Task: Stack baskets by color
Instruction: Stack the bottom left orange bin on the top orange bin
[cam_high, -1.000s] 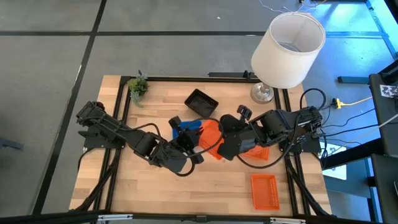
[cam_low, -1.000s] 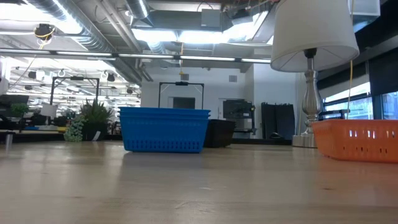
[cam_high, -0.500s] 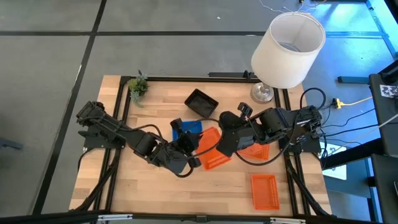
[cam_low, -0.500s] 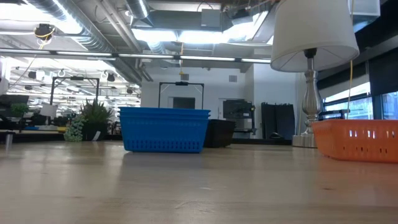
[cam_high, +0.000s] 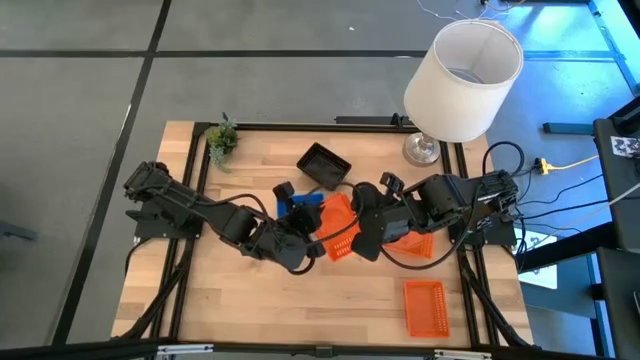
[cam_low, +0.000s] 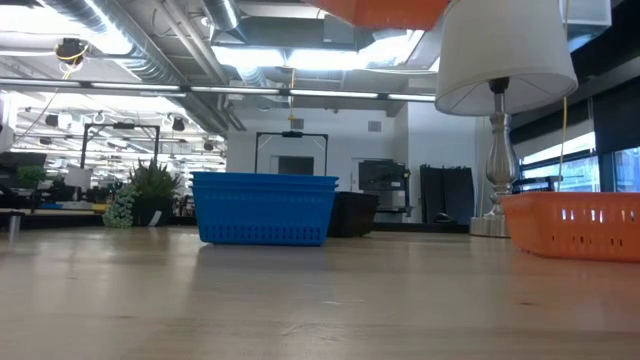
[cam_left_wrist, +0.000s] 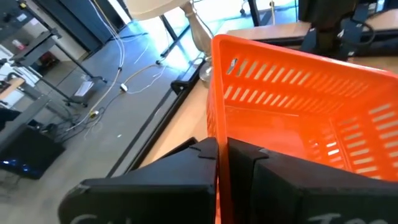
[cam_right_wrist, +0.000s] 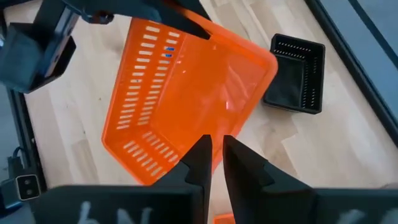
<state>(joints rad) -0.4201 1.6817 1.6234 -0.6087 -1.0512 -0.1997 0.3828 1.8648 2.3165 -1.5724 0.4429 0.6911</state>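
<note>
I am holding one orange basket (cam_high: 338, 225) aloft with my left arm, clear of the counter (cam_high: 250, 310). Left jaws (cam_left_wrist: 219, 163) are clamped together on its rim wall; right jaws (cam_right_wrist: 214, 152) are holding nothing, a narrow gap showing. The basket is hanging tilted from the left jaws, just beside the blue baskets (cam_high: 303, 208), with the black basket (cam_high: 323, 165) beyond. Step in hand, I judge: carrying it to another orange basket (cam_high: 412, 243) under the right arm. Next: level it, align, lower squarely.
</note>
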